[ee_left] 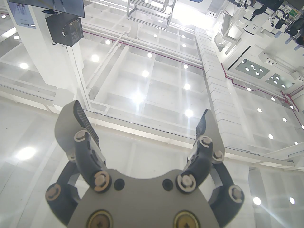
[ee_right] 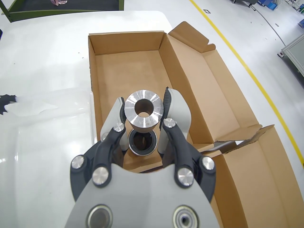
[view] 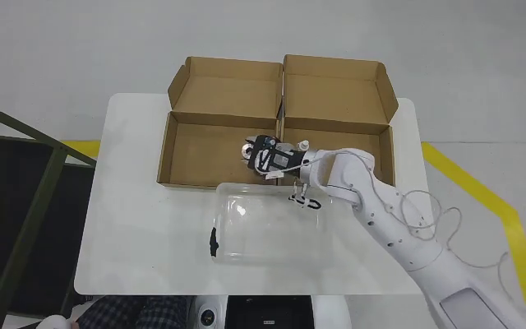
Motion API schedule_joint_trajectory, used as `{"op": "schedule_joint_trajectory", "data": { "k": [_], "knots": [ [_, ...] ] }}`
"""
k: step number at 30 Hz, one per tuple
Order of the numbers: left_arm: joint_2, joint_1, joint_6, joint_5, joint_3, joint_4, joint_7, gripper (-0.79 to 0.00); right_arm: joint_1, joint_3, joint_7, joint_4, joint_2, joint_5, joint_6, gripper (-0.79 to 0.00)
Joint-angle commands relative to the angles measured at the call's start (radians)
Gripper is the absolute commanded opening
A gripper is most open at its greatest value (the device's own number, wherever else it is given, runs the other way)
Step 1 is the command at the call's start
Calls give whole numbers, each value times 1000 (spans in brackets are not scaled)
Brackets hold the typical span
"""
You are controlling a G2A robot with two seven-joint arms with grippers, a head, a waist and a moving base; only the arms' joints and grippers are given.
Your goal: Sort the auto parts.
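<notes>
My right gripper is shut on a silver metal sleeve with a round bore, its fingers pressing on both sides. It hangs over the near right corner of the left cardboard box. Right under the sleeve a dark-lined metal ring shows just above the box floor. From above, the same gripper and sleeve sit over the left box. The right cardboard box looks empty. My left gripper is open, points up at the ceiling and has nothing between its fingers.
A clear plastic tray lies in front of the boxes on the white table. A small black part rests at the tray's left edge, and dark hook-shaped parts hang from my right arm near its back right corner. Both box lids stand open at the back.
</notes>
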Motion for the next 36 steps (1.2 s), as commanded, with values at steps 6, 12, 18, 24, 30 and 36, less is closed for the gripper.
{"op": "schedule_joint_trajectory", "data": {
  "k": [6,12,18,24,30,36],
  "knots": [
    [0,0,0,0,0,0,0,0,54,-35,-8,109,-28,0,27,-785],
    [0,0,0,0,0,0,0,0,88,-52,-19,176,-48,-4,45,-785],
    [0,0,0,0,0,0,0,0,111,-72,-17,227,-68,-8,61,-785],
    [0,0,0,0,0,0,0,0,129,-85,5,259,-86,-16,86,-785],
    [0,0,0,0,0,0,0,0,143,-93,35,286,-101,-22,104,-782],
    [0,0,0,0,0,0,0,0,152,-100,63,307,-114,-31,115,-588]
  ]
}}
